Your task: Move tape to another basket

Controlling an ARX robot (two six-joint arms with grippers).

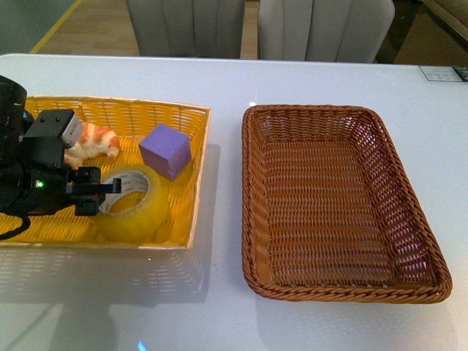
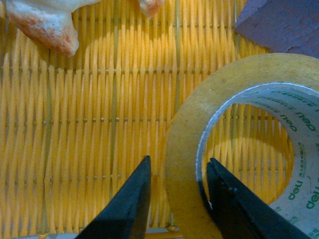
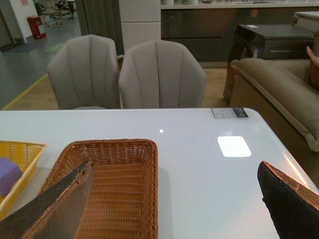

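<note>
The left gripper [image 1: 95, 189] reaches into the yellow basket [image 1: 146, 107]. Its jaws stand narrowly apart astride the wall of the tape [image 1: 139, 208], one finger [image 2: 227, 199] inside the core and the other outside, not touching. The tape lies hole-up at the yellow basket's near side, with a purple cube [image 1: 166, 150] just behind it. The brown basket [image 1: 322, 110] sits to the right. The right gripper [image 3: 175, 167] hangs with its jaws wide.

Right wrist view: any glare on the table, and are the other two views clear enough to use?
Right wrist view: a bright square glare patch on the white table, and the right end effector blurred at close range. Left wrist view: evenly lit, print on the tape readable, left end effector dark. Front view: sharp, soft shadow beside the yellow basket.
</note>
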